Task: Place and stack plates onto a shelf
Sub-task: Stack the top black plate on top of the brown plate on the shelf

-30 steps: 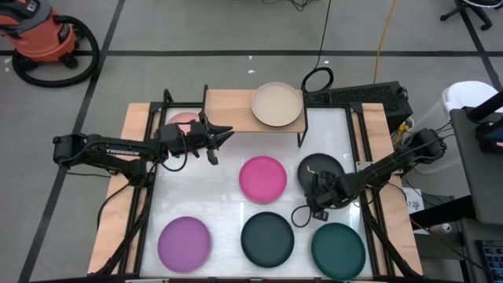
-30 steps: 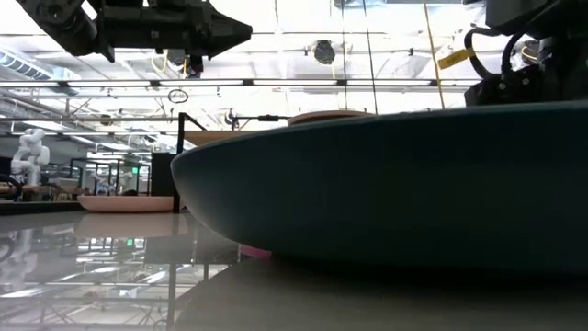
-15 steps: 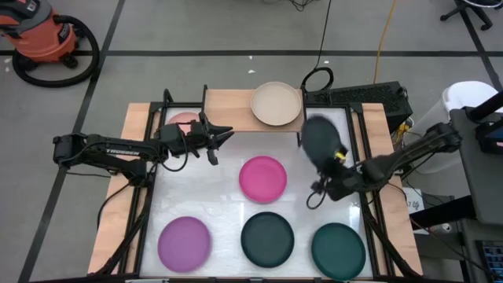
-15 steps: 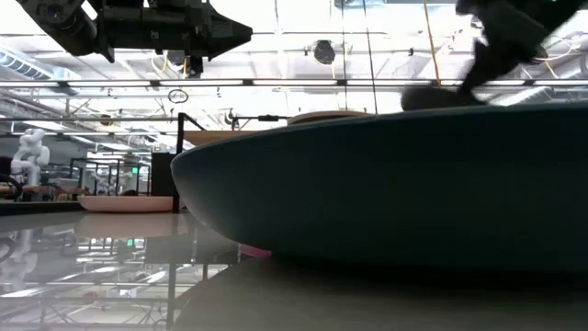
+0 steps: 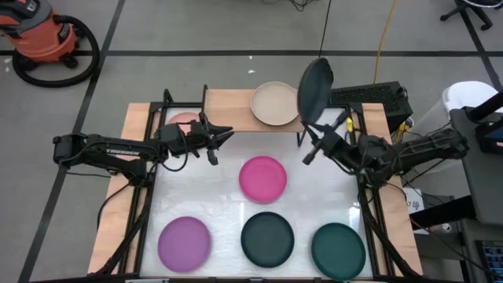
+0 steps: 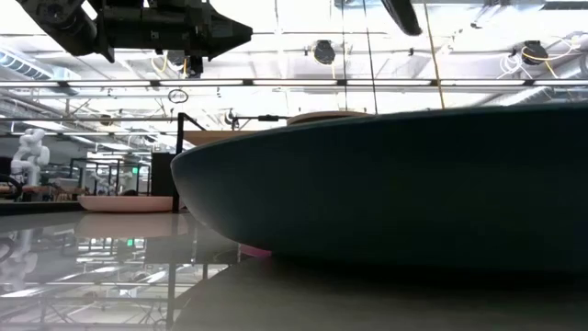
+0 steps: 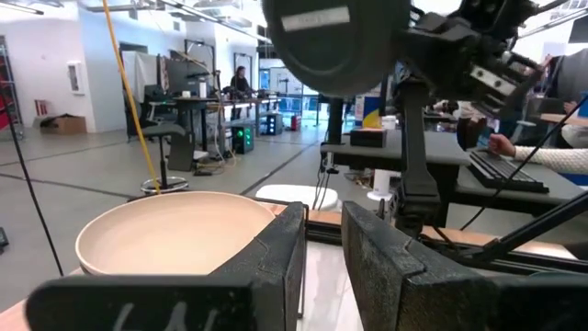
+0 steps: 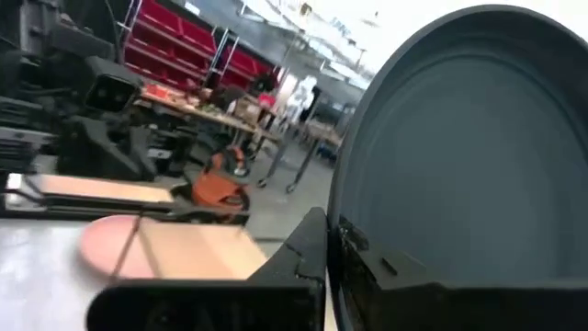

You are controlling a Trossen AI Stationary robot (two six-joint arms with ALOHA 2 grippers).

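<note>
My right gripper (image 5: 309,135) is shut on a charcoal black plate (image 5: 314,85), held high over the right end of the shelf (image 5: 228,110). The beige plate (image 5: 275,104) sits flat on the shelf's wooden top. The salmon pink plate (image 5: 181,119) lies on the table beside the shelf's left end. Magenta (image 5: 263,178), purple (image 5: 185,242), dark teal (image 5: 267,238) and green (image 5: 338,250) plates lie flat on the table. My left gripper (image 5: 223,135) hovers in front of the shelf, fingers a narrow gap apart (image 7: 323,230), holding nothing. The second charcoal plate is out of view. My right gripper pinches the charcoal plate at its lower rim (image 8: 333,225), one finger on the hollow inner face and one finger (image 8: 299,257) on the underside. The fingers come from the table's right, slanting upward. The plate is lifted clear and stands almost on edge above the fingers.
The dark teal plate (image 6: 386,184) fills most of the low view. Black frame rails (image 5: 145,196) run along both table sides. A black case and cables lie past the far right corner, an orange shop vacuum (image 5: 43,35) on the floor.
My right gripper has lifted the charcoal plate off the table's right part and carried it up and toward the far edge, to the shelf's right end. The plate has tipped from lying flat to standing nearly on edge. The left arm has kept still.
</note>
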